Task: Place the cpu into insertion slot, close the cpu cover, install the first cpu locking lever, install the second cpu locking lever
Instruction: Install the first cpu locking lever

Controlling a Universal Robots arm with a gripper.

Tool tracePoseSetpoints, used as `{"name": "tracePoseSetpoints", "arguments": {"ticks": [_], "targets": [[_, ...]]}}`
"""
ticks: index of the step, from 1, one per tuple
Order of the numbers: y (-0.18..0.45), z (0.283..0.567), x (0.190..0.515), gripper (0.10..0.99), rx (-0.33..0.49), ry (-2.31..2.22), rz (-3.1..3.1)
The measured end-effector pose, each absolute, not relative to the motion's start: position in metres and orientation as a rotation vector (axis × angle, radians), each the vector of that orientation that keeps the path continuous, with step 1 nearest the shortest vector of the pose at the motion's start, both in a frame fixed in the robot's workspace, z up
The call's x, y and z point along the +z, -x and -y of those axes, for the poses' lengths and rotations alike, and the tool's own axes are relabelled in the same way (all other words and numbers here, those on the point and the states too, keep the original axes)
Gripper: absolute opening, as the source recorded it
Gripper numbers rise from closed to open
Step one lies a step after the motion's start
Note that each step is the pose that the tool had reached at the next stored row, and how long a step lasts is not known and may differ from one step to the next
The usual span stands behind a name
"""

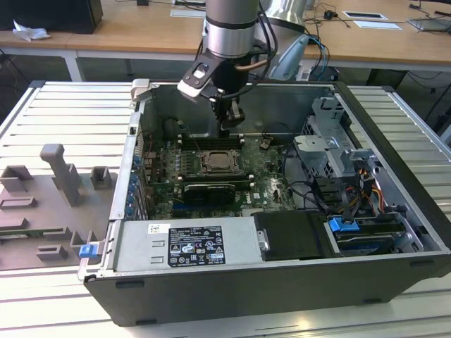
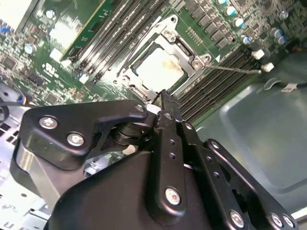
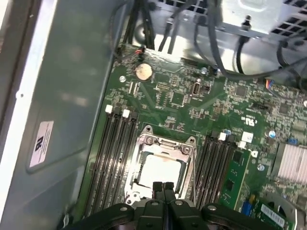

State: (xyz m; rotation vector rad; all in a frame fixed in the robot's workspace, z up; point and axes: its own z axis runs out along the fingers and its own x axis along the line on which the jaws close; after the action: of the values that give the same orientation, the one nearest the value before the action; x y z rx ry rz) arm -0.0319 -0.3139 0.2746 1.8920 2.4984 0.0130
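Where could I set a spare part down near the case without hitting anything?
Bare ribbed tabletop at the exterior view's right of the case and in front of it. The exterior view's left holds a grey fixture. Inside is crowded: the end effector at the cpu, memory slots alongside, cables by the drive cage.

Bright metal cpu cover (image 3: 168, 144), pale matt cpu (image 3: 161, 170).

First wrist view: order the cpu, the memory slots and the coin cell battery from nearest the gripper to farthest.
1. cpu, seated just ahead of the gripper.
2. memory slots, flanking the cpu on both sides.
3. coin cell battery, near the board's far edge.
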Motion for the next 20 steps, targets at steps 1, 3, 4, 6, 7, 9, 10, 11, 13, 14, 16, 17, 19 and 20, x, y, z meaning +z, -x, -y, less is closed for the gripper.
{"name": "tracePoseSetpoints", "arguments": {"ticks": [1, 3, 4, 6, 7, 9, 10, 11, 13, 14, 16, 17, 19, 20], "targets": [[0.0319, 0.3138, 0.2746, 0.106, 0.013, -1.873, -2.513], [0.0319, 0.3139, 0.2746, 0.106, 0.013, -1.817, -2.554], [0.0319, 0.3139, 0.2746, 0.106, 0.014, -1.790, -2.573], [0.0319, 0.3139, 0.2746, 0.106, 0.014, -1.734, -2.611], [0.0320, 0.3139, 0.2746, 0.106, 0.014, -1.708, -2.628], [0.0319, 0.3139, 0.2746, 0.106, 0.014, -1.683, -2.644], [0.0319, 0.3139, 0.2746, 0.106, 0.014, -1.667, -2.655], [0.0319, 0.3139, 0.2746, 0.106, 0.014, -1.644, -2.669], [0.0319, 0.3139, 0.2746, 0.106, 0.014, -1.608, -2.691], [0.0319, 0.3139, 0.2746, 0.106, 0.014, -1.600, -2.696], [0.0319, 0.3139, 0.2746, 0.106, 0.015, -1.571, -2.713], [0.0319, 0.3139, 0.2746, 0.106, 0.015, -1.553, -2.724], [0.0319, 0.3139, 0.2746, 0.106, 0.015, -1.523, -2.740], [0.0319, 0.3139, 0.2746, 0.106, 0.015, -1.511, -2.747]]}}
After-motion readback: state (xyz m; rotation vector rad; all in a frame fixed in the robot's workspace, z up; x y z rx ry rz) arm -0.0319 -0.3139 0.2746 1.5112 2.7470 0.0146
